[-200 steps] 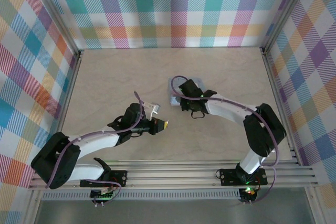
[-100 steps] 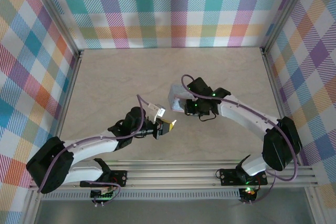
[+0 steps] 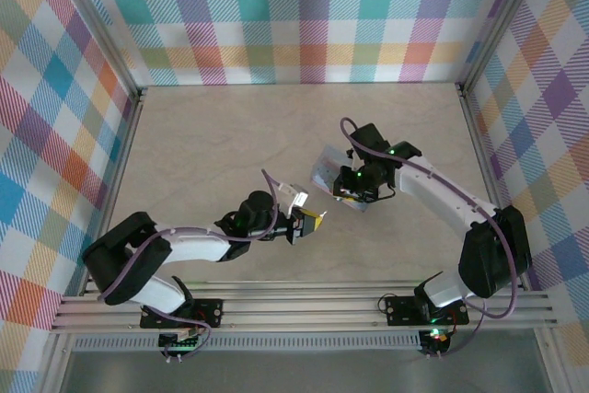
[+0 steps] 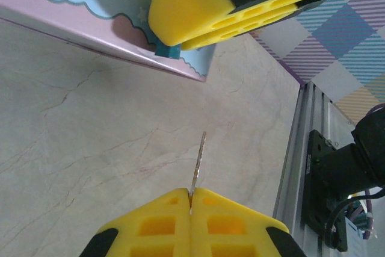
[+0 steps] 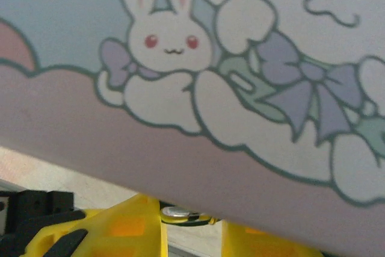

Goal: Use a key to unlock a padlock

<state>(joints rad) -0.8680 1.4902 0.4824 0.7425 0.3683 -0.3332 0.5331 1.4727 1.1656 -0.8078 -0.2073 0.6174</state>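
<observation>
The left end effector (image 4: 190, 201) pinches the key (image 4: 198, 164) between closed fingers, blade aimed at the padlock (image 4: 167, 51), which sits tucked under a finger of the right end effector (image 5: 192, 224) at the edge of the bunny-print tin (image 5: 180, 118), tilted above the counter (image 4: 90, 148); whether those right jaws clamp lock or tin cannot be told. The step in hand looks like the approach for insertion: next, the blade must line up with the keyhole, hidden here, and close the gap

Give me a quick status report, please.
Left gripper shut on key. Right gripper holds tin, tilted. Padlock mostly hidden behind it. Key apart from padlock.
</observation>
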